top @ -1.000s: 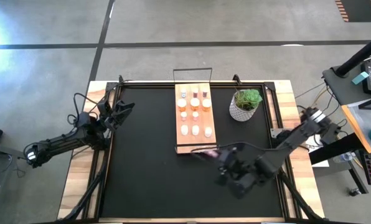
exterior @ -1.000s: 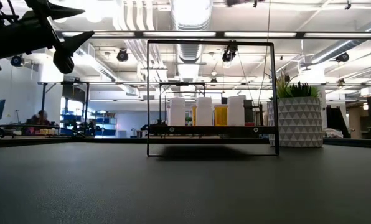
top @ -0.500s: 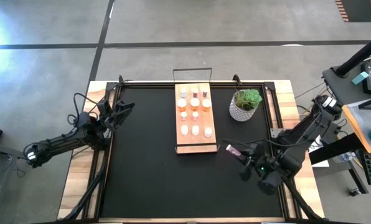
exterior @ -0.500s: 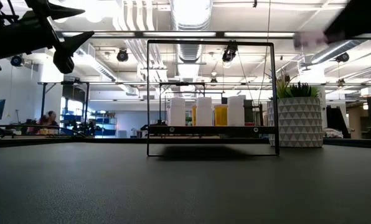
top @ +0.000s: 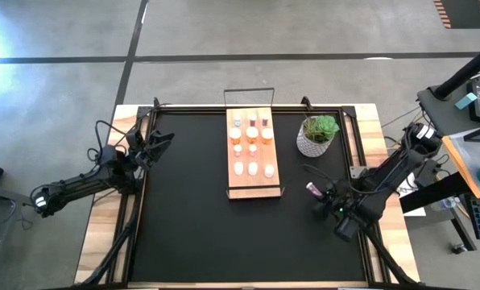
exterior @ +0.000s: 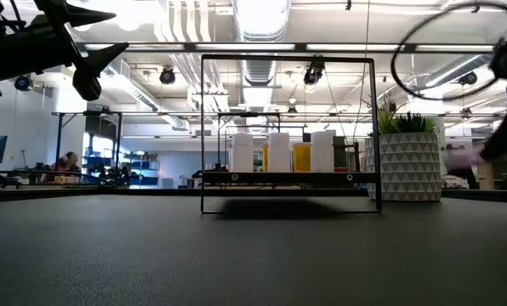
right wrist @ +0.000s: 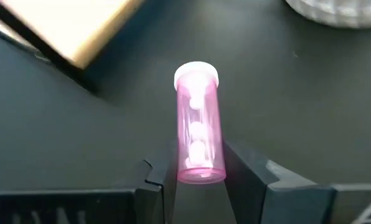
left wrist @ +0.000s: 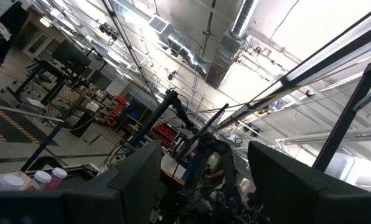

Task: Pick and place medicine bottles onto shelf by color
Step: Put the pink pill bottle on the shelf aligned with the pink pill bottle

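Note:
The light-wood shelf [top: 252, 153] lies on the black mat, with several bottles [top: 252, 135] standing on it in rows: purple at the far end, orange in the middle, white nearer. My right gripper [top: 317, 194] is to the right of the shelf's near end, in front of the plant, and is shut on a pink bottle [right wrist: 198, 124] with a white cap. In the low view that bottle is a pink blur [exterior: 462, 157] above the table. My left gripper [top: 164, 138] waits open and empty, raised at the table's far left. My right gripper pinches the pink bottle's body at its bottom end [right wrist: 200, 169] between its two fingers [right wrist: 240, 171]. The bottle lies along the fingers, with its cap [right wrist: 197, 74] pointing away from the gripper, toward the shelf. The fingers come from the table's right. The bottle is lifted clear of the mat.
A green plant in a white pot [top: 316, 137] stands just right of the shelf's far half, beyond my right gripper. The shelf's thin dark wire frame [exterior: 289, 58] rises at its ends. The black mat [top: 192, 209] lies bare left of and in front of the shelf.
My right gripper has gone from the shelf's near end toward the table's right edge and downward, carrying the pink bottle, which stays in the hold. The left arm has kept still.

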Robot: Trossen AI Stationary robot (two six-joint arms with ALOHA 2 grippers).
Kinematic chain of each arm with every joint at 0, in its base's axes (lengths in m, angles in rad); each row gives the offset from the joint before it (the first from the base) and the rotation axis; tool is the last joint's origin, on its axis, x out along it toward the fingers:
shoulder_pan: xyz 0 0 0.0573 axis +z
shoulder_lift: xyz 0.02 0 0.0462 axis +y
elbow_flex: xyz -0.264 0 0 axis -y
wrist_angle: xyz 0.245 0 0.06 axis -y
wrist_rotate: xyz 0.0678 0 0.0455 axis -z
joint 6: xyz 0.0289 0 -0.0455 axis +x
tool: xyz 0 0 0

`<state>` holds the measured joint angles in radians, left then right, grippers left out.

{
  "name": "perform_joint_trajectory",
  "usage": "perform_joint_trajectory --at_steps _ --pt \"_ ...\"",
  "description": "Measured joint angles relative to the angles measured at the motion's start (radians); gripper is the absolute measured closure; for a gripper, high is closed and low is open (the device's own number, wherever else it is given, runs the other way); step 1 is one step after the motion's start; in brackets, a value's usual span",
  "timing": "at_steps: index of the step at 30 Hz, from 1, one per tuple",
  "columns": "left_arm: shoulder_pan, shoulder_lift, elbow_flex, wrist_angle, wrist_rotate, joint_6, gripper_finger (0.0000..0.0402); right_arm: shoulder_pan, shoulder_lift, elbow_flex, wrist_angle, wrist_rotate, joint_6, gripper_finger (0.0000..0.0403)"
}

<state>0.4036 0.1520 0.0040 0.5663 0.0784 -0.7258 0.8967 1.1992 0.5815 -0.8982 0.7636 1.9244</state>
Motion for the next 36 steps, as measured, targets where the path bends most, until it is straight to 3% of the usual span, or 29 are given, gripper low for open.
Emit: perform_joint_trajectory --at_steps 6,14,22,31,36 --pt "0.000 0.000 0.000 0.000 0.000 0.000 0.0178 0.000 0.000 -0.097 0.071 -0.132 0.021 0.0301" --pt "0.000 0.000 0.000 0.000 0.000 0.000 0.0178 0.000 0.000 -0.161 0.225 -0.145 0.013 0.0301" --pt "0.000 0.000 0.000 0.000 0.000 0.000 0.0178 0.000 0.000 -0.168 0.247 -0.213 -0.026 0.0293" --pt "0.000 0.000 0.000 0.000 0.000 0.000 0.0178 0.000 0.000 -0.135 0.252 -0.258 -0.050 0.0234" --pt "0.000 0.000 0.000 0.000 0.000 0.000 0.0178 -0.014 0.000 -0.090 0.244 -0.362 -0.132 0.0190"
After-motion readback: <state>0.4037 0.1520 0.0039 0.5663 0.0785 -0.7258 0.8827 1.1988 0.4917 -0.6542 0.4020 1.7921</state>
